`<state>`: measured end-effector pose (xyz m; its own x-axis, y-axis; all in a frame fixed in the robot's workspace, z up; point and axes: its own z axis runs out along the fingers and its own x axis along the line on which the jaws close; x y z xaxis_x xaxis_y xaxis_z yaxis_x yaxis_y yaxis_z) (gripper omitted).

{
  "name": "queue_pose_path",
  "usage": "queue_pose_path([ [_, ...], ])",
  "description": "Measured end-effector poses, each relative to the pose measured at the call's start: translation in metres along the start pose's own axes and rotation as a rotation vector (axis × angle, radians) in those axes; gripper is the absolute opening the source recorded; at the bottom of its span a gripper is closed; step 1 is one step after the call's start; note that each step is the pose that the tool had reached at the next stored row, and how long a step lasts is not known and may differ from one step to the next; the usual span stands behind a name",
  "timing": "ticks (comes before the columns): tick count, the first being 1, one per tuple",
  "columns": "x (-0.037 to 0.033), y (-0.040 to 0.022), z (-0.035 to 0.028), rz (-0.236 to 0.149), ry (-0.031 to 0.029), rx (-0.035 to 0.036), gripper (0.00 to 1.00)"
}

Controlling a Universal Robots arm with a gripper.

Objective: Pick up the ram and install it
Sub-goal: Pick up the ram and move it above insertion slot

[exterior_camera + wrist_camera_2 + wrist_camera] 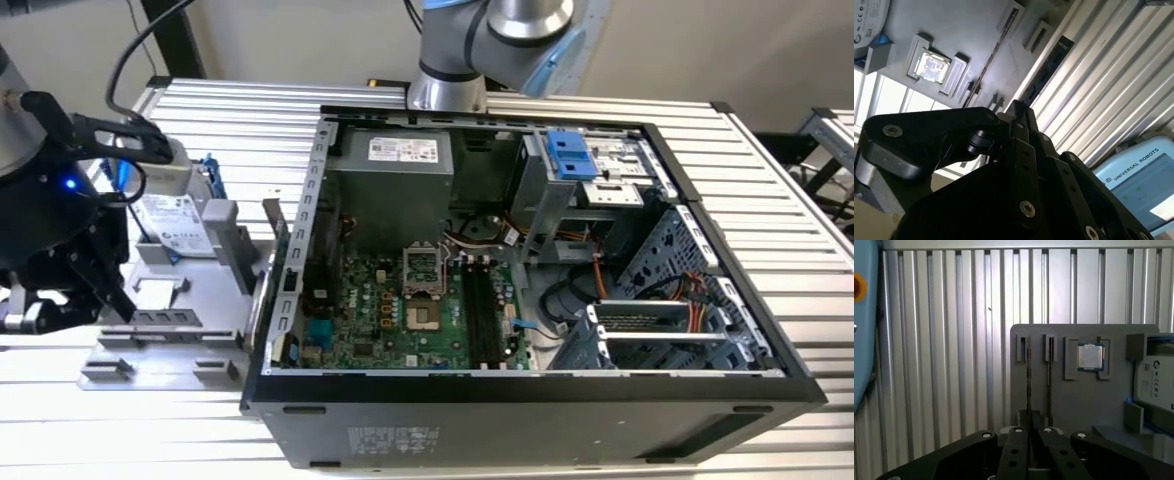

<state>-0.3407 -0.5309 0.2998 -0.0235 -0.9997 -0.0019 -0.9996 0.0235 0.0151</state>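
Note:
The ram (pixel 1028 375) is a thin dark strip held in my gripper's fingers above the grey holder (pixel 1074 405); in the second wrist view the ram (pixel 996 50) runs down towards the fingertips. My black gripper (pixel 1030 421) sits over the strip with its fingers drawn together on it, and the strip is lifted out of its slot. In the exterior view the gripper (pixel 118 300) hangs over the holder (pixel 160 350) at that view's left. The gripper (pixel 1016 107) hides the near part of the ram.
The open computer case (pixel 534 395) stands at the exterior view's right of the holder, with long black memory slots (pixel 481 310) on its board. A hard drive (pixel 174 225) and a processor chip (pixel 1089 357) share the holder. A light-blue pendant (pixel 1139 180) lies on the ribbed table.

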Motion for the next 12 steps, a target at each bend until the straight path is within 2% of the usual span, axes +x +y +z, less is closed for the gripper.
queue_pose_path([
  [1,-0.0001,0.0,-0.0026,0.0,-0.0001,0.0022,0.0],
  [5,-0.0009,0.0003,-0.0173,0.0,-0.0002,0.0026,0.0],
  [12,-0.0018,0.0008,-0.0492,0.0,-0.0002,0.0026,0.0],
])
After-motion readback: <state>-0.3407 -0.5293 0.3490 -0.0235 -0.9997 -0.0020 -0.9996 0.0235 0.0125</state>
